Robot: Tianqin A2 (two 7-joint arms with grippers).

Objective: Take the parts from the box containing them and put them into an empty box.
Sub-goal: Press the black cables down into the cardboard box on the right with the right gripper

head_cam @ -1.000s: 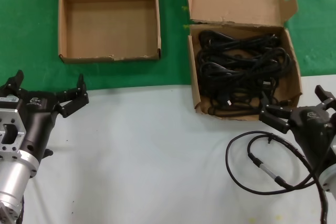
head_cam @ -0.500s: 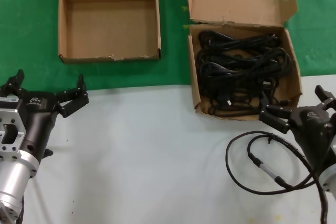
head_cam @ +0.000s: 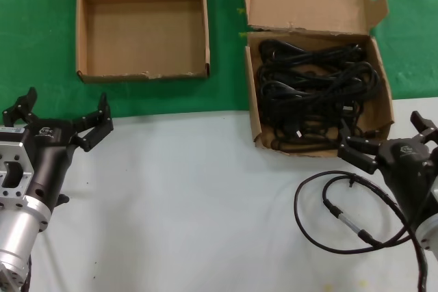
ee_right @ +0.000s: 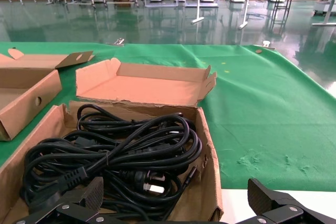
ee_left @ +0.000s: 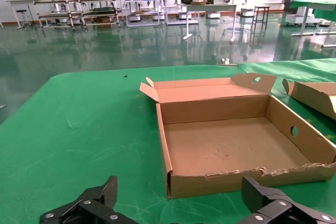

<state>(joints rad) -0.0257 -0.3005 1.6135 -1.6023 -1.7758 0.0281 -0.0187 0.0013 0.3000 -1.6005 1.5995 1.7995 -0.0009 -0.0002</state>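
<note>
The black power cords (head_cam: 311, 94) lie coiled in the cardboard box with the tall tabbed lid (head_cam: 252, 111) at the back right. The empty box (head_cam: 140, 35) with the short back flap sits at the back left. My left gripper (head_cam: 66, 111) is open and empty, well above the table in front of the empty box (ee_left: 231, 145). In the left wrist view my left gripper (ee_left: 180, 195) faces the box's ragged front edge. My right gripper (head_cam: 384, 135) is open and empty at the full box's front right corner. In the right wrist view my right gripper (ee_right: 176, 195) faces the cords (ee_right: 115, 156).
A thin looped black cable with a silver connector (head_cam: 342, 217) lies on the white table (head_cam: 191, 196) beside my right gripper. Both boxes stand on green cloth (head_cam: 41, 46) at the back. The empty box's side (ee_right: 26, 98) shows in the right wrist view.
My left gripper has begun to close, its fingers shifting a little. The right arm, the boxes and the cords have not moved.
</note>
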